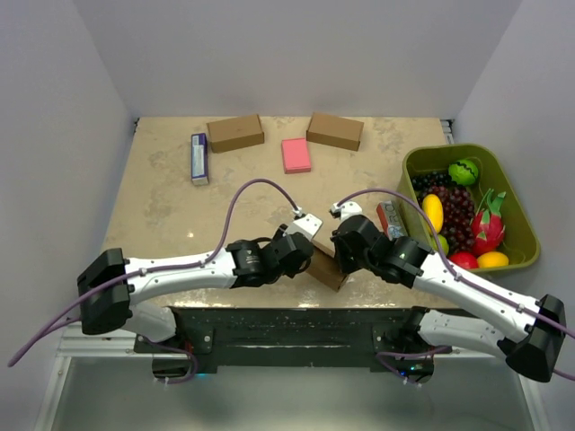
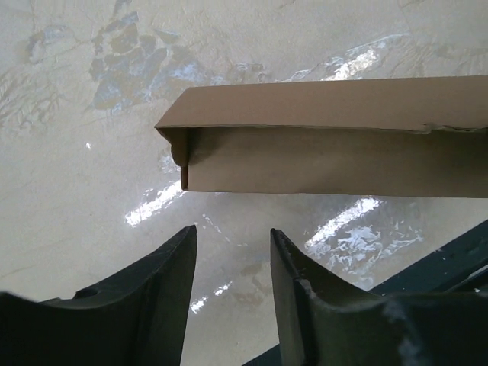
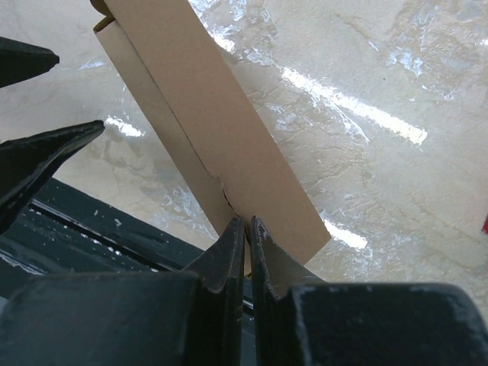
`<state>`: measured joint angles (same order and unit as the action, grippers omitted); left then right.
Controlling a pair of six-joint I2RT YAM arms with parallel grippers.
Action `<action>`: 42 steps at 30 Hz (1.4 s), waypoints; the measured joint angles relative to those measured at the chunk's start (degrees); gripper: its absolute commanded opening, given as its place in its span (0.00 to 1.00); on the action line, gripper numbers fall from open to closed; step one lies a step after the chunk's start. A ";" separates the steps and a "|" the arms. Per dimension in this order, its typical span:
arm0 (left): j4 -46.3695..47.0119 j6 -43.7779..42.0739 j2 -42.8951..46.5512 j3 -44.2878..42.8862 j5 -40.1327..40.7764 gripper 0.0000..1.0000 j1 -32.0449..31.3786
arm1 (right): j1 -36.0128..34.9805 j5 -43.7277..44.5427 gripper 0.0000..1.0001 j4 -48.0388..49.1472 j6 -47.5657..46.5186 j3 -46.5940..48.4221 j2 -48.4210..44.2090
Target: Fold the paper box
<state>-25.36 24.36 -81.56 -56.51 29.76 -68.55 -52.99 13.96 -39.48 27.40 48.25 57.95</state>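
Across the whole top view spreads a pale, marble-look table [image 1: 162,206], with both white-and-black arms reaching in from the near edge: left arm [image 1: 180,269] and right arm [image 1: 476,296], wrists almost meeting in the middle. Off to the right is an olive-green plastic bin [image 1: 512,263] with fruit in it, including dark purple grapes [image 1: 456,205].

Now the main thing: the plain brown cardboard paper box [image 1: 328,269] is held up above the table near its front edge, right between the two wrists. From the left wrist cam it looks folded into a long slim shape [image 2: 343,145], one open end showing a tucked flap.

The right gripper [image 3: 248,221] has its fingers squeezed nearly together, pinching the cardboard [image 3: 206,122] at its near end, so it's the one holding the box. The left gripper [image 2: 232,232] has a clear gap between its fingers and nothing in it; the box sits just past the tips, not touching as far as I can tell.

Along the far edge are two small closed brown cardboard boxes [image 1: 235,132] [image 1: 334,131], well away from the action. Between them, a bit nearer, is a flat pink rectangular pad [image 1: 296,154], and left of that a little blue-and-white carton [image 1: 199,158].
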 measured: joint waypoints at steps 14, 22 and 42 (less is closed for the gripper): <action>2.14 0.04 11.19 5.09 -7.13 0.63 0.11 | 0.00 -0.04 0.06 0.31 0.00 0.00 0.26; 9.03 0.31 17.53 4.98 -14.86 0.70 9.40 | -0.26 -0.31 0.05 1.03 0.00 0.00 0.83; 25.94 0.04 3.65 4.74 -27.26 0.64 22.08 | -0.63 -0.96 0.04 1.49 0.02 0.00 1.53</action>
<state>0.58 24.40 -77.91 -51.77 2.50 -46.48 -53.63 12.99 -38.00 27.42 48.25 59.48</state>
